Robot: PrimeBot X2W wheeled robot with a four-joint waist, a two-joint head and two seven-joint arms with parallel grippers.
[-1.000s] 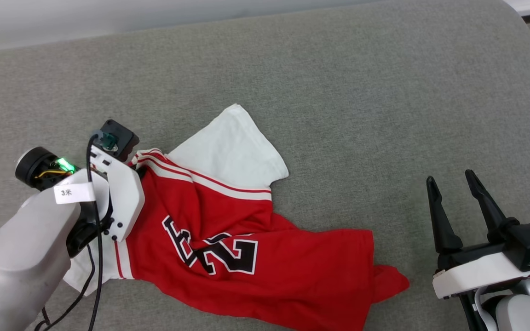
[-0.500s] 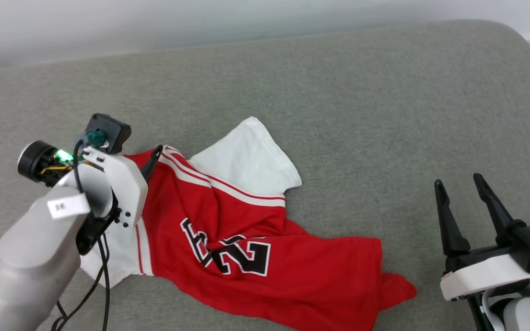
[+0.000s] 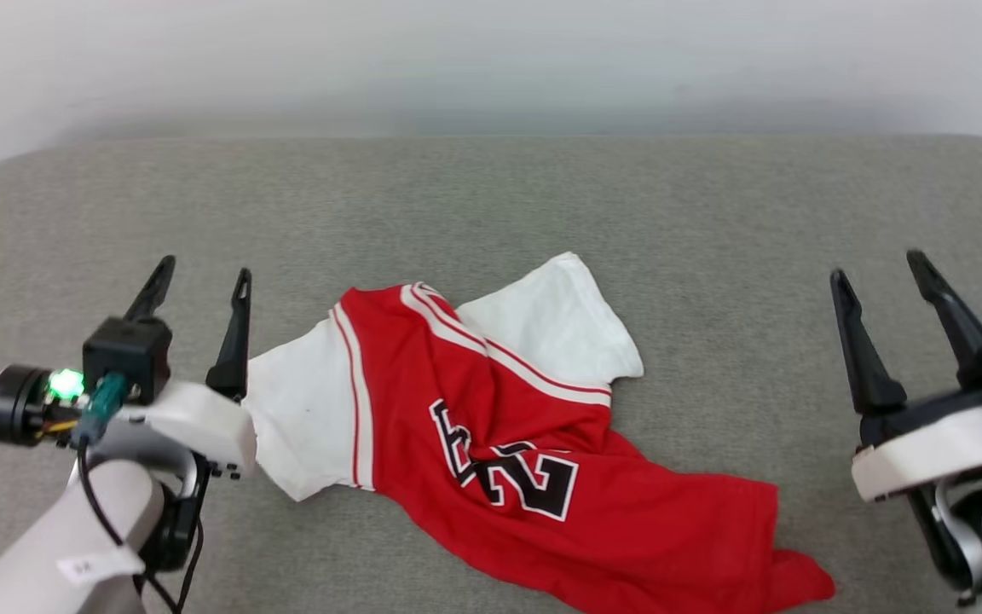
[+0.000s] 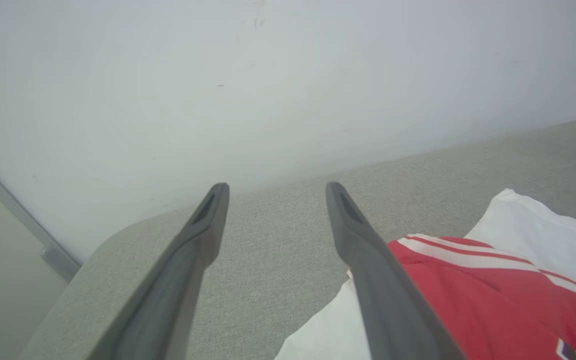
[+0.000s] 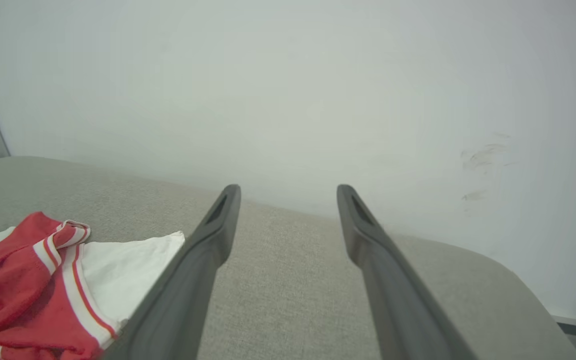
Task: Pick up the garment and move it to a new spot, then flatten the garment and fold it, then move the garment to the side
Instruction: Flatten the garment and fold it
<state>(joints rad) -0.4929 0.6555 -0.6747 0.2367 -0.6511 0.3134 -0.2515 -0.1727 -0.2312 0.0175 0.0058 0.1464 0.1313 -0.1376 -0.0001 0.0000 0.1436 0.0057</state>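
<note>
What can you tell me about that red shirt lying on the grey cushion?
The shirt is a red jersey-style top of soft-looking knit, with short white sleeves, red-and-white striped trim and a black, white-outlined 23, upside down from the head view. It lies crumpled, partly folded over itself, on the grey fabric surface. Nothing grips it; the open left gripper stands just beside one sleeve.

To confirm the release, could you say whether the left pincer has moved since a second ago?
Yes: the left pincer has drawn back off the garment, now left of its white sleeve.
</note>
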